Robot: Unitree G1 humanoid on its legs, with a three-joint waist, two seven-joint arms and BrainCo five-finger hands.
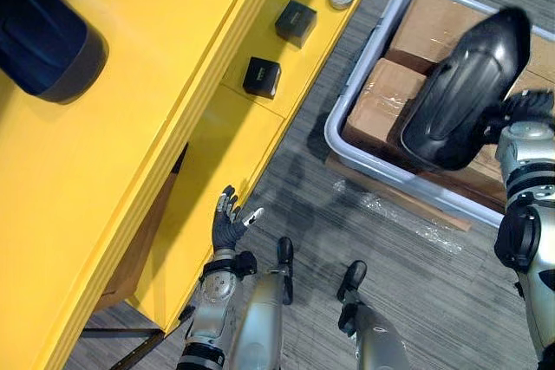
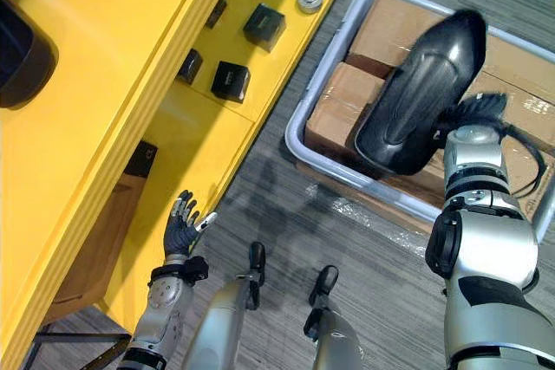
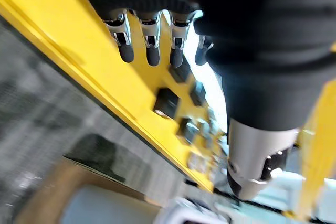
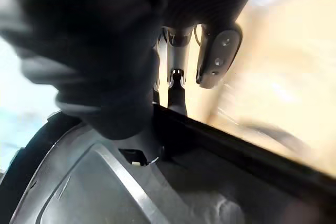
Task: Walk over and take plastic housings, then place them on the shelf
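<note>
Grey carpet [image 1: 434, 283] runs beside yellow shelving [image 1: 130, 127] and a grey bin [image 1: 368, 49].

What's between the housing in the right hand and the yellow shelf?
Left eye view: the tote's rim, a cardboard box in it, then a bare strip of floor up to the shelf. The housing hangs over the tote in the right hand.

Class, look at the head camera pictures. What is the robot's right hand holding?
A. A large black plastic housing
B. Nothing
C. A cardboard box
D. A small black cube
A: the right hand has its fingers hooked over the edge of a large black plastic housing, raised over the grey bin of cardboard boxes.
</note>
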